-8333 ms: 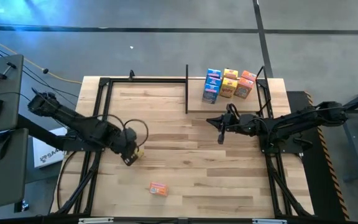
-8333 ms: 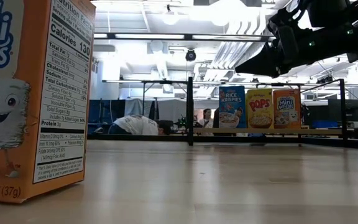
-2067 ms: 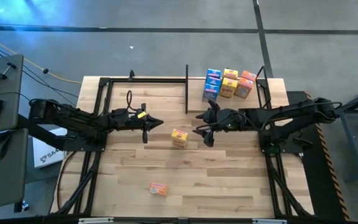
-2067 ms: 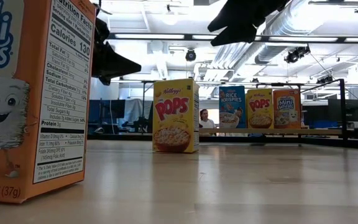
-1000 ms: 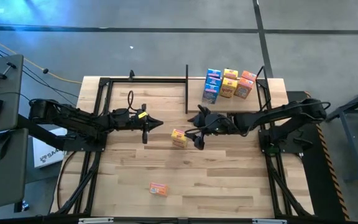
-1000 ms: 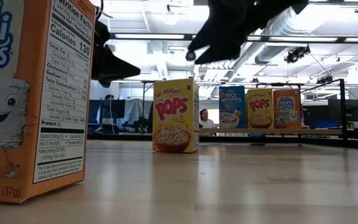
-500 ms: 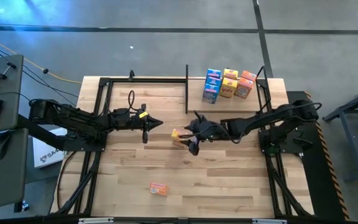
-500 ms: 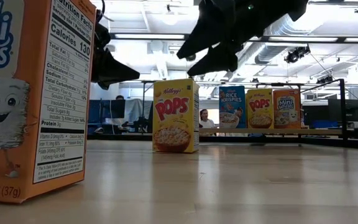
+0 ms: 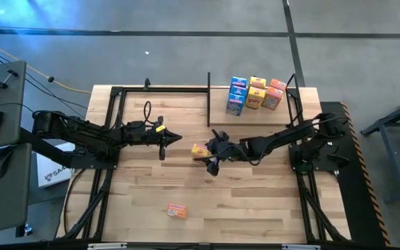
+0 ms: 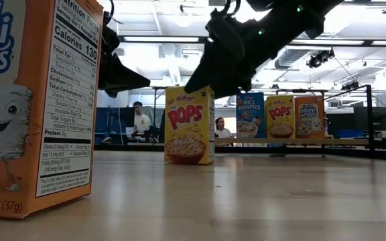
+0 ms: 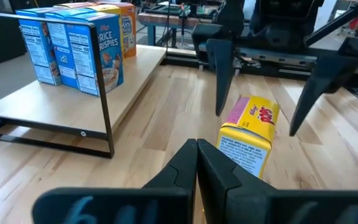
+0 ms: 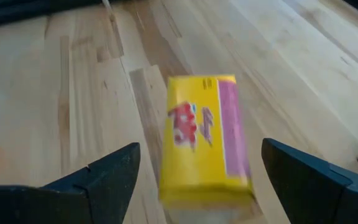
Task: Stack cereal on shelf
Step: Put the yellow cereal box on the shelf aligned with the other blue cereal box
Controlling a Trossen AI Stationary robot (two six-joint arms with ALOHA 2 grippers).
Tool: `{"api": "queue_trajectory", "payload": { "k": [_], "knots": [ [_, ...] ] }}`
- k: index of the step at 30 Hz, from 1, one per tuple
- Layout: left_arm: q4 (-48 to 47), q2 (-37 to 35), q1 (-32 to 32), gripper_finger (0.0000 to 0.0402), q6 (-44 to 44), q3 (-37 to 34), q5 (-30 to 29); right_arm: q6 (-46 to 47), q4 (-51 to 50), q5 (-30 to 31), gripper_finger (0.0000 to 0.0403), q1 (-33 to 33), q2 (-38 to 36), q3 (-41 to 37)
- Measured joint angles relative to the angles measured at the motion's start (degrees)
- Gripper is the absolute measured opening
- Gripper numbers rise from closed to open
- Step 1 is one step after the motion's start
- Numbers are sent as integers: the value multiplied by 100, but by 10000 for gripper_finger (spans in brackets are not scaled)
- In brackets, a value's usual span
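A yellow cereal box stands upright on its bottom end at the table's middle; it also shows in the left wrist view and the low view. My right gripper is open just above it, one finger on each side of the box's top, touching nothing. My left gripper is shut and empty, a little to the box's left. The shelf at the far right holds several blue, yellow and orange boxes. An orange box lies near the front edge.
The shelf's black posts and rail stand just beyond the yellow box. A black frame runs along the table's left and far edges. The orange box fills the low view's left. People show in the room behind.
My right gripper has gone toward the table's left and down onto the yellow box, opening, and now has a finger on each side of the box's top. The box has been brought to the table's middle.
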Motion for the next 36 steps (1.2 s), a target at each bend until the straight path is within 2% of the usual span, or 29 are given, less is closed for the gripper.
{"api": "queue_trajectory", "payload": {
  "k": [5, 15, 19, 29, 33, 36],
  "knots": [
    [-12, 0, 0, 3, 7, 0, 0, -46, 119, 96, 299, 0, 126, 0],
    [-28, 0, 0, 3, 9, 0, 0, -252, 169, -70, 178, 0, 127, 0],
    [-30, 0, 0, 3, 9, 0, 0, -343, 171, -89, 145, 0, 127, 0],
    [-56, 0, -2, 3, 40, 0, 0, -645, 42, -105, 143, 0, -142, 0],
    [-77, 0, -2, 3, 43, 0, 0, -949, -539, -31, 143, 0, -773, 0],
    [-77, 0, -2, 3, 44, 0, 0, -1084, -1425, 189, 144, -13, -1513, 0]
  ]
}}
